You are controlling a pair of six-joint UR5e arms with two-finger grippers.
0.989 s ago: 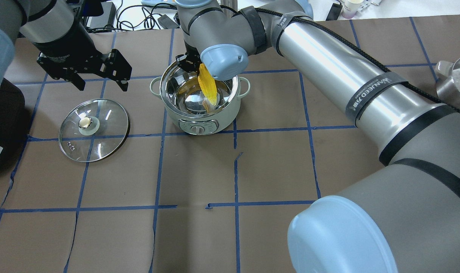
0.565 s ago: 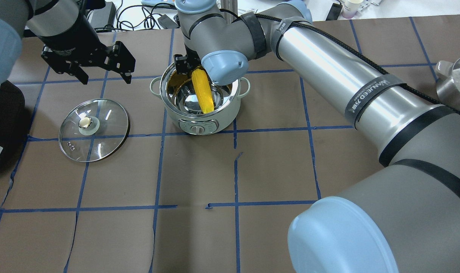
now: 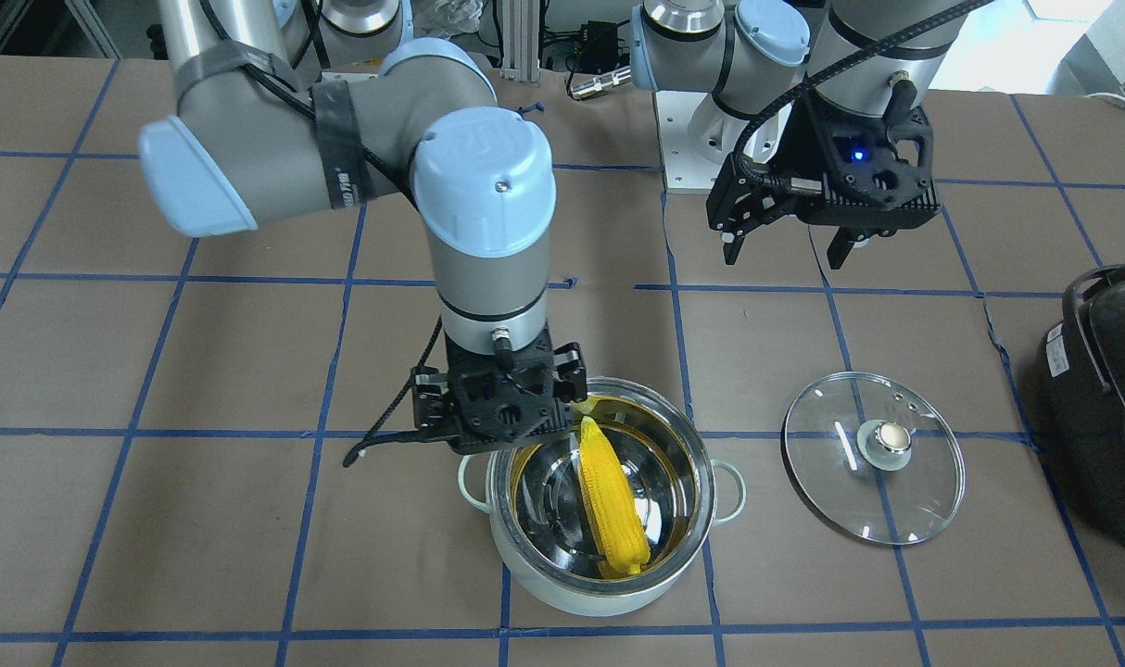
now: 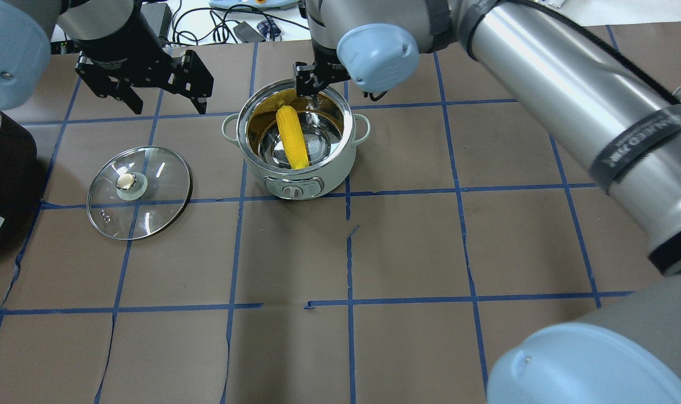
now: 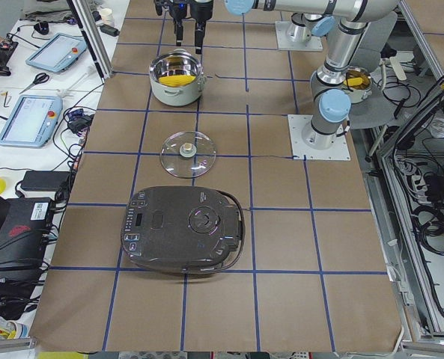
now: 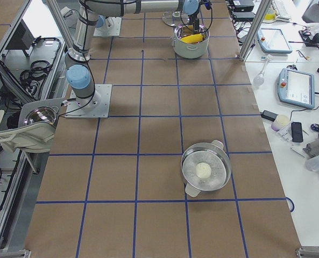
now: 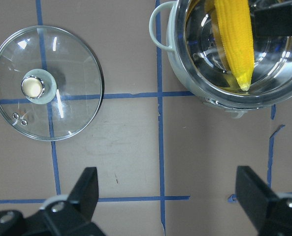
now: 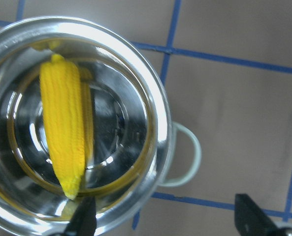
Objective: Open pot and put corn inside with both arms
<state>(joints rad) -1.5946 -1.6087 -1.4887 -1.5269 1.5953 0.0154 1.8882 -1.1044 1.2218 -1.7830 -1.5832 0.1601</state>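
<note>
The corn [image 4: 291, 136] lies inside the uncovered pot [image 4: 329, 174]. My right gripper [image 3: 499, 428] hangs over the pot's far rim, fingers spread, empty. I see the lid [image 4: 139, 192] flat beside the pot, and the left gripper [image 4: 164, 95] hovering beyond it, spread wide, empty.

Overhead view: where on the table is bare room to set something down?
Bare: the near squares of the brown paper-covered table, robot-side of the round steel pot and the clear glass lid. Crowded: the far row, where the right gripper hangs over the pot's rim, the open left gripper hovers beyond the lid, and the black appliance fills the left edge.
</note>
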